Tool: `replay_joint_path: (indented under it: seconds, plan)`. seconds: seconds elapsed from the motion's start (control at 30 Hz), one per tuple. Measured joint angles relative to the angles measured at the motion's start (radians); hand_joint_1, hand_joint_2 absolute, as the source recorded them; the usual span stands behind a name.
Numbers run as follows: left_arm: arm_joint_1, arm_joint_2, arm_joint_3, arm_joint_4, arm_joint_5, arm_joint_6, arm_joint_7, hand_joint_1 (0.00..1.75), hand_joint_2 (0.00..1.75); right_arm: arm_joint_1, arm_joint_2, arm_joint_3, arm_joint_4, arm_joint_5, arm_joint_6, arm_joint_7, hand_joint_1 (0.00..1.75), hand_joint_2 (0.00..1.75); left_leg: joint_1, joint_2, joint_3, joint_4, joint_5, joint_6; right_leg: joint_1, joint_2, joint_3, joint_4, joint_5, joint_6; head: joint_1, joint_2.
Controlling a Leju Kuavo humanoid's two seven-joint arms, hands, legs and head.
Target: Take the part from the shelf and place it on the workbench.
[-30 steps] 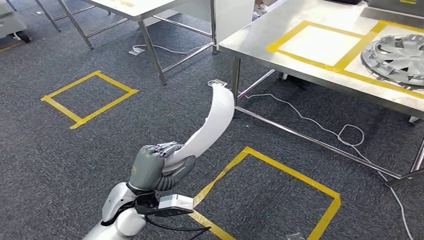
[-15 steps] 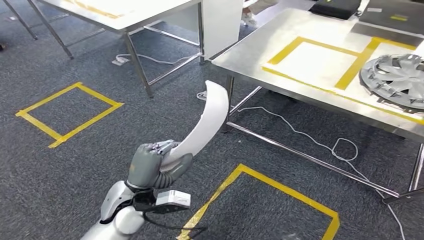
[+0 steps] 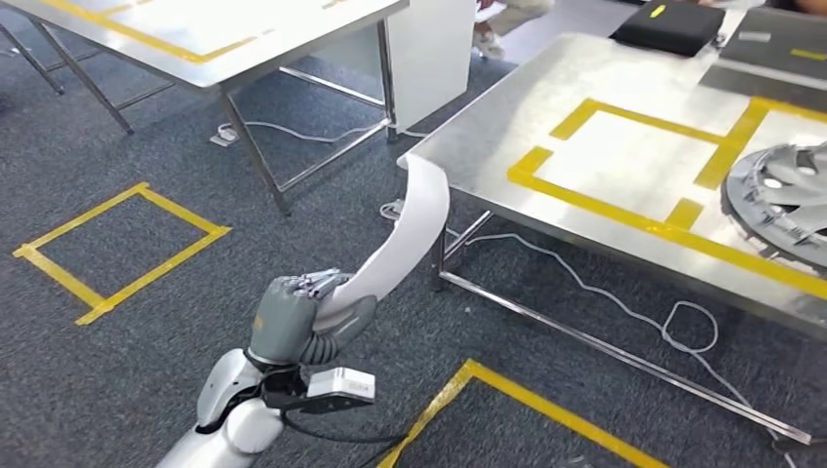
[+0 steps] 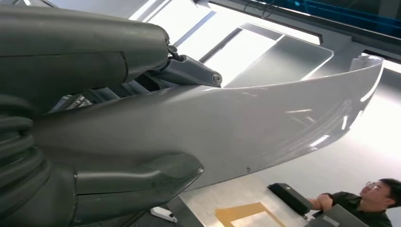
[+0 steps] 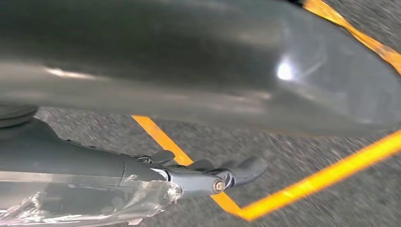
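I see the long curved white plastic part (image 3: 408,244) gripped at its lower end in my left hand (image 3: 293,327), its upper tip near the corner of the steel surface (image 3: 488,122) with yellow tape squares. I cannot tell my right hand's (image 5: 189,177) state.

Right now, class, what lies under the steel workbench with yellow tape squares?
Under the steel workbench: grey carpet, a looping white cable, a floor-level steel crossbar. Its top hides the floor further back.

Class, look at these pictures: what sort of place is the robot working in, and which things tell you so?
Probably a workshop or factory test floor: steel workbench marked with yellow tape, a wheel cover on it, taped squares on grey carpet. The left hand holds a white curved part.
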Motion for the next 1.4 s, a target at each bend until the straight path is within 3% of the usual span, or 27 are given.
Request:
replay_joint_path:
  seconds: [0.03, 0.07, 0.13, 0.17, 0.2, 0.3, 0.33, 0.4, 0.43, 0.5, 0.53, 0.57, 0.63, 0.67, 0.7, 0.77, 0.8, 0.83, 0.9, 0.97, 1.07, 1.13, 1.17, 1.2, 1.27, 1.33, 1.4]
  plan:
    - [0.000, 0.001, 0.000, 0.001, -0.001, -0.001, 0.000, 1.75, 1.75, -0.001, 0.000, 0.000, 0.000, 0.001, 0.000, 0.000, 0.00, 0.00, 0.000, 0.000, -0.056, 0.059, -0.015, -0.003, -0.001, 0.001, 0.024, -0.006, -0.017, -0.002, -0.002, 0.000]
    - [0.001, 0.001, 0.000, 0.001, -0.002, -0.003, 0.000, 1.75, 1.75, 0.000, 0.000, 0.000, 0.000, 0.003, 0.000, 0.001, 0.00, 0.00, 0.000, 0.000, -0.104, 0.093, -0.058, -0.004, -0.002, 0.004, 0.049, -0.012, -0.034, -0.002, -0.004, 0.000]
    - [0.000, 0.002, 0.001, 0.002, -0.006, -0.007, 0.000, 1.75, 1.75, 0.001, 0.001, 0.000, 0.000, 0.005, 0.001, 0.002, 0.00, 0.00, 0.000, 0.000, -0.172, 0.094, -0.156, -0.005, -0.005, 0.011, 0.107, -0.018, -0.074, -0.001, -0.005, 0.000]
    - [0.000, 0.002, 0.001, 0.003, -0.007, -0.010, 0.000, 1.75, 1.75, 0.001, 0.002, 0.000, 0.000, 0.006, 0.002, 0.002, 0.00, 0.00, 0.000, 0.000, -0.192, 0.067, -0.173, -0.004, -0.008, 0.015, 0.138, -0.020, -0.097, 0.001, -0.005, 0.000]
    - [0.000, 0.002, 0.001, 0.003, -0.008, -0.013, 0.000, 1.75, 1.75, 0.000, 0.003, 0.000, 0.000, 0.007, 0.004, 0.002, 0.00, 0.00, 0.000, 0.000, -0.203, 0.024, -0.145, -0.003, -0.011, 0.019, 0.168, -0.021, -0.122, 0.005, -0.005, 0.000]
    - [0.000, 0.004, 0.000, 0.010, -0.010, -0.025, 0.001, 1.75, 1.75, -0.001, 0.004, 0.000, 0.000, 0.008, 0.008, 0.003, 0.00, 0.00, 0.001, 0.002, -0.212, -0.150, 0.098, -0.002, -0.015, 0.032, 0.237, -0.027, -0.194, 0.019, -0.013, 0.000]
    - [0.000, 0.004, -0.001, 0.012, -0.010, -0.028, 0.001, 1.75, 1.75, -0.002, 0.004, 0.000, 0.000, 0.008, 0.010, 0.003, 0.00, 0.00, 0.001, 0.002, -0.207, -0.183, 0.139, 0.000, -0.015, 0.035, 0.261, -0.031, -0.206, 0.026, -0.015, 0.000]
    - [-0.005, 0.001, -0.003, 0.014, -0.012, -0.032, 0.002, 1.75, 1.75, -0.005, 0.004, 0.000, 0.000, 0.009, 0.013, 0.002, 0.00, 0.00, 0.000, 0.005, -0.179, -0.197, 0.140, 0.010, -0.015, 0.036, 0.291, -0.025, -0.201, 0.040, -0.012, 0.000]
    - [-0.008, -0.001, -0.005, 0.014, -0.013, -0.034, 0.002, 1.75, 1.75, -0.006, 0.004, 0.000, 0.000, 0.009, 0.014, 0.002, 0.00, 0.00, 0.001, 0.008, -0.157, -0.204, 0.140, 0.017, -0.015, 0.031, 0.289, 0.011, -0.179, 0.046, -0.009, 0.000]
    - [-0.013, -0.004, -0.010, 0.017, -0.018, -0.040, 0.002, 1.75, 1.75, -0.008, 0.004, 0.000, 0.000, 0.009, 0.015, 0.002, 0.00, 0.00, 0.002, 0.019, -0.105, -0.215, 0.136, 0.030, -0.014, 0.015, 0.226, 0.135, -0.157, 0.053, -0.001, 0.001]
    - [-0.014, -0.004, -0.012, 0.018, -0.020, -0.041, 0.002, 1.75, 1.75, -0.009, 0.004, 0.000, 0.000, 0.009, 0.016, 0.002, 0.00, 0.00, 0.001, 0.024, -0.080, -0.219, 0.120, 0.035, -0.014, 0.007, 0.180, 0.199, -0.173, 0.055, 0.002, 0.000]
    - [-0.015, -0.004, -0.015, 0.020, -0.022, -0.042, 0.002, 1.75, 1.75, -0.007, 0.004, 0.000, 0.000, 0.009, 0.017, 0.002, 0.00, 0.00, 0.000, 0.027, -0.058, -0.222, 0.103, 0.038, -0.013, 0.004, 0.134, 0.239, -0.214, 0.057, 0.003, 0.000]
    - [-0.016, -0.004, -0.020, 0.023, -0.024, -0.043, 0.002, 1.75, 1.75, -0.002, 0.004, 0.000, 0.000, 0.009, 0.018, 0.002, 0.00, 0.00, -0.003, 0.032, -0.020, -0.225, 0.071, 0.042, -0.012, 0.001, 0.064, 0.246, -0.304, 0.057, 0.003, 0.000]
    - [-0.017, -0.005, -0.021, 0.024, -0.024, -0.043, 0.002, 1.75, 1.75, 0.000, 0.004, 0.000, 0.000, 0.009, 0.018, 0.003, 0.00, 0.00, -0.004, 0.034, -0.003, -0.225, 0.056, 0.043, -0.011, 0.000, 0.045, 0.218, -0.315, 0.054, 0.003, 0.000]
    - [-0.017, -0.005, -0.022, 0.025, -0.024, -0.043, 0.002, 1.75, 1.75, 0.001, 0.004, 0.000, 0.000, 0.009, 0.019, 0.003, 0.00, 0.00, -0.006, 0.038, 0.016, -0.225, 0.042, 0.043, -0.010, -0.005, 0.037, 0.173, -0.288, 0.050, 0.004, 0.001]
    - [-0.017, -0.007, -0.024, 0.027, -0.025, -0.043, 0.002, 1.75, 1.75, 0.002, 0.004, 0.000, 0.000, 0.009, 0.019, 0.003, 0.00, 0.00, -0.010, 0.047, 0.052, -0.225, 0.011, 0.040, -0.005, -0.046, 0.042, 0.072, -0.158, 0.033, 0.002, 0.001]
    - [-0.018, -0.008, -0.025, 0.028, -0.025, -0.043, 0.002, 1.75, 1.75, -0.001, 0.004, 0.000, 0.000, 0.009, 0.019, 0.003, 0.00, 0.00, -0.011, 0.051, 0.066, -0.226, -0.005, 0.035, -0.003, -0.069, 0.048, 0.037, -0.106, 0.028, 0.001, 0.001]
    - [-0.018, -0.009, -0.026, 0.028, -0.025, -0.043, 0.002, 1.75, 1.75, -0.004, 0.005, 0.000, 0.000, 0.009, 0.019, 0.003, 0.00, 0.00, -0.011, 0.057, 0.080, -0.225, -0.015, 0.029, -0.002, -0.083, 0.054, 0.019, -0.076, 0.023, -0.002, 0.001]
    - [-0.020, -0.012, -0.028, 0.028, -0.026, -0.043, 0.002, 1.75, 1.75, -0.011, 0.005, 0.000, -0.001, 0.009, 0.019, 0.002, 0.00, 0.00, -0.007, 0.069, 0.097, -0.216, -0.017, 0.013, 0.000, -0.066, 0.068, 0.009, -0.063, 0.019, -0.004, 0.001]
    - [-0.025, -0.016, -0.031, 0.028, -0.028, -0.045, 0.003, 1.75, 1.75, -0.016, 0.003, 0.000, -0.002, 0.009, 0.019, 0.002, 0.00, 0.00, -0.003, 0.060, 0.086, -0.172, -0.016, 0.002, -0.004, -0.036, 0.086, 0.000, -0.045, 0.010, -0.006, 0.000]
    - [-0.030, -0.017, -0.035, 0.031, -0.042, -0.051, 0.007, 1.75, 1.75, -0.019, 0.002, 0.000, -0.003, 0.013, 0.018, 0.002, 0.00, 0.00, 0.000, 0.023, -0.019, -0.019, -0.073, -0.010, -0.013, 0.002, 0.095, -0.011, -0.044, 0.005, -0.011, 0.001]
    - [-0.030, -0.017, -0.038, 0.036, -0.049, -0.055, 0.009, 1.75, 1.75, -0.015, 0.002, 0.000, -0.003, 0.016, 0.018, 0.002, 0.00, 0.00, 0.001, 0.016, -0.089, 0.040, -0.117, -0.015, -0.017, 0.028, 0.100, -0.013, -0.053, 0.005, -0.011, 0.001]
    - [-0.031, -0.017, -0.040, 0.039, -0.051, -0.056, 0.010, 1.75, 1.75, -0.013, 0.002, 0.000, -0.002, 0.017, 0.018, 0.002, 0.00, 0.00, 0.002, 0.015, -0.106, 0.029, -0.112, -0.016, -0.019, 0.042, 0.106, -0.013, -0.059, 0.007, -0.010, 0.001]
    - [-0.031, -0.017, -0.042, 0.040, -0.053, -0.057, 0.010, 1.75, 1.75, -0.011, 0.002, 0.000, -0.002, 0.019, 0.019, 0.002, 0.00, 0.00, 0.002, 0.012, -0.110, -0.009, -0.080, -0.017, -0.021, 0.055, 0.114, -0.013, -0.067, 0.010, -0.011, 0.001]
    - [-0.034, -0.017, -0.047, 0.044, -0.058, -0.059, 0.010, 1.75, 1.75, -0.010, 0.002, 0.000, -0.002, 0.022, 0.019, 0.002, 0.00, 0.00, 0.006, -0.011, -0.095, -0.133, 0.034, -0.018, -0.024, 0.078, 0.127, -0.010, -0.084, 0.019, -0.011, 0.000]
    - [-0.038, -0.016, -0.051, 0.049, -0.061, -0.065, 0.011, 1.75, 1.75, -0.012, 0.002, 0.000, -0.002, 0.025, 0.019, 0.002, 0.00, 0.00, 0.007, -0.033, -0.087, -0.212, 0.110, -0.013, -0.025, 0.097, 0.129, -0.009, -0.100, 0.032, -0.012, 0.000]
    - [-0.046, -0.016, -0.058, 0.052, -0.063, -0.071, 0.012, 1.75, 1.75, -0.011, 0.002, 0.000, -0.002, 0.028, 0.019, 0.002, 0.00, 0.00, 0.005, -0.032, -0.087, -0.222, 0.119, 0.000, -0.028, 0.110, 0.130, -0.016, -0.111, 0.045, -0.011, 0.000]
